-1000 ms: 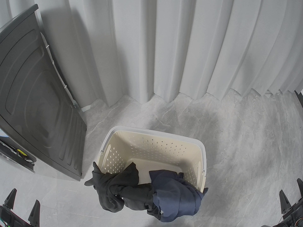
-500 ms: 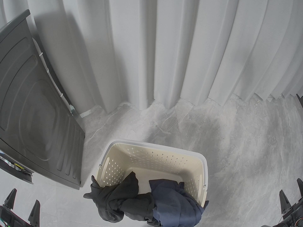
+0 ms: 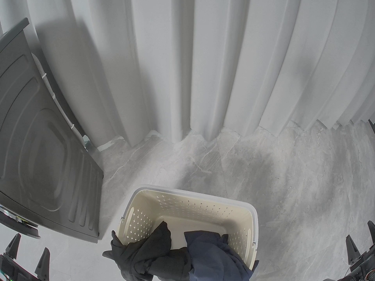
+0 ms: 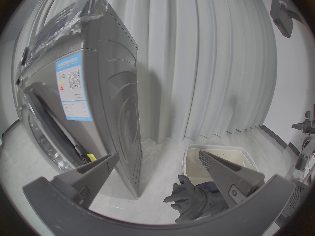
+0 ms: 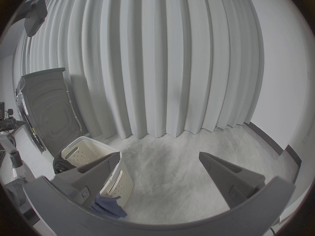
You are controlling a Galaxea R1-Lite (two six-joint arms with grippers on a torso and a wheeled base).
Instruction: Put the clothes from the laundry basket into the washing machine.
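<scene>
The cream laundry basket (image 3: 203,200) stands on the grey floor at the bottom centre of the head view. A dark grey garment (image 3: 146,250) and a blue garment (image 3: 213,256) hang over its near rim. The grey washing machine (image 3: 39,153) stands at the left, its front door (image 4: 49,138) facing away from the basket. My left gripper (image 3: 27,254) is open at the bottom left corner, empty. My right gripper (image 3: 361,240) is open at the bottom right corner, empty. The left wrist view has the basket (image 4: 197,156) and dark garment (image 4: 193,200) beyond my left gripper (image 4: 157,159).
White pleated curtains (image 3: 203,59) run along the back wall behind basket and machine. Bare grey marbled floor (image 3: 308,184) spreads to the right of the basket. A dark skirting line (image 5: 265,138) marks the wall at the right.
The head view has shifted: basket, clothes and washing machine sit lower in the picture than before. Both grippers keep their places at the bottom corners, still open.
</scene>
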